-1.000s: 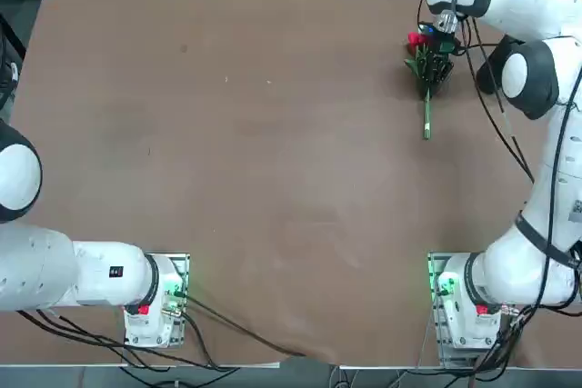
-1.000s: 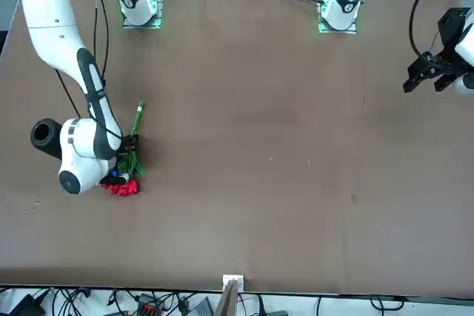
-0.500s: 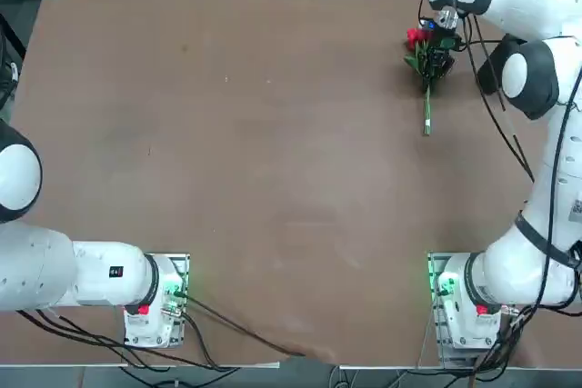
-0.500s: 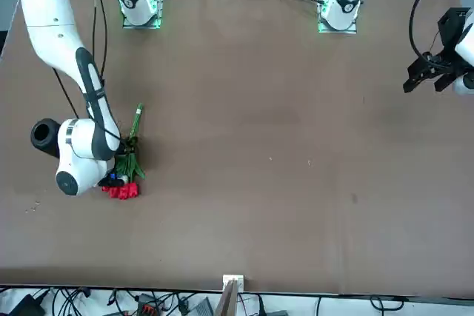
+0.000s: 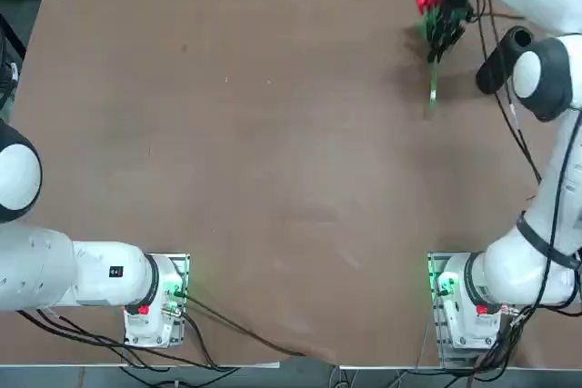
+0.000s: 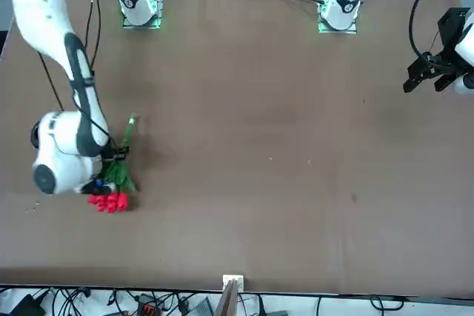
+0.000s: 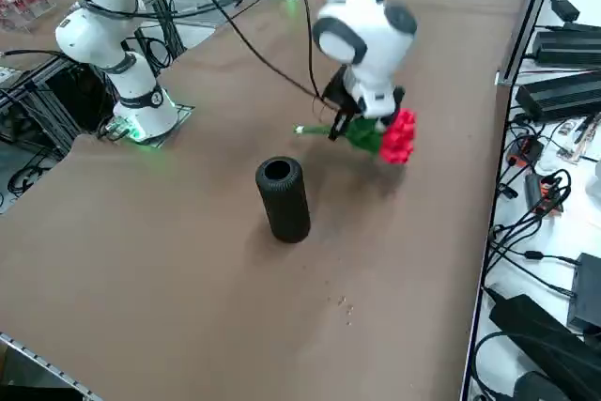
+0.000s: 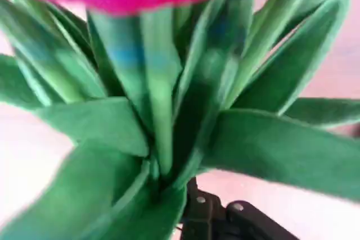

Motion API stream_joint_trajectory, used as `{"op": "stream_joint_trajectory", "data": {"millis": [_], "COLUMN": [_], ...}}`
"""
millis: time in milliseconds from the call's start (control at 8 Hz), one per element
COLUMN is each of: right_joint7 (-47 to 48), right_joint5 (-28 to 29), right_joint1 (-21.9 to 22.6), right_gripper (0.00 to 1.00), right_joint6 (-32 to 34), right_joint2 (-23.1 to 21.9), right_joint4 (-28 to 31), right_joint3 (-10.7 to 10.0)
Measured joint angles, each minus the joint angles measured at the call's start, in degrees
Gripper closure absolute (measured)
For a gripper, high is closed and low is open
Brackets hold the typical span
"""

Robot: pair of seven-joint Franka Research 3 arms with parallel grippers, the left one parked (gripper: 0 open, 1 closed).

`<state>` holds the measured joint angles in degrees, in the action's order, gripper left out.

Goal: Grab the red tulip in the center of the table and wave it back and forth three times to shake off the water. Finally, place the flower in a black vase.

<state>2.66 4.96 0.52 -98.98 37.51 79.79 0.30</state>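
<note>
Red tulip (image 7: 380,134) is what you hold clear above the surface (image 7: 188,260): your right gripper (image 7: 349,119) has its fingers clamped tight on the leafy base, stem trailing left and blooms pointing right in your right side view. Your black vase (image 7: 284,198) stands upright nearby, apart.

Our right arm: base at lower right of top view, links rising along right edge, forearm bending in toward upper right corner. Our right end effector (image 5: 443,17) sits near top edge there; at left middle of front view (image 6: 104,170); upper centre of right side view (image 7: 349,120), wrist pointing down. Its fingers clamped together on leafy part of red tulip (image 7: 380,136), carried clear of worktop (image 7: 188,260). In wrist view, black finger hardware shows at lower centre.
</note>
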Motion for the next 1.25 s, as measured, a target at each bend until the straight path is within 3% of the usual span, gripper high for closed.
{"op": "stream_joint_trajectory", "data": {"millis": [250, 375, 750, 875, 1000, 1250], "right_joint7": [5.37, 6.95, 7.13, 5.3, 2.11, -0.67], "right_joint5": [-0.42, -0.64, -0.83, -0.84, -0.83, -0.71], "right_joint1": [-0.32, -0.43, -1.61, -2.69, -4.19, -5.01], "right_gripper": [0.89, 0.89, 0.89, 0.89, 0.89, 0.89], "right_joint6": [-2.77, -3.65, -6.61, -7.2, -7.9, -7.76], "right_joint2": [-8.38, -12.34, -20.48, -21.78, -22.79, -25.84], "right_joint4": [-0.38, -0.39, -0.67, -1.18, -1.87, -2.49], "right_joint3": [-1.95, -4.58, -15.63, -18.43, -19.59, -19.17]}}
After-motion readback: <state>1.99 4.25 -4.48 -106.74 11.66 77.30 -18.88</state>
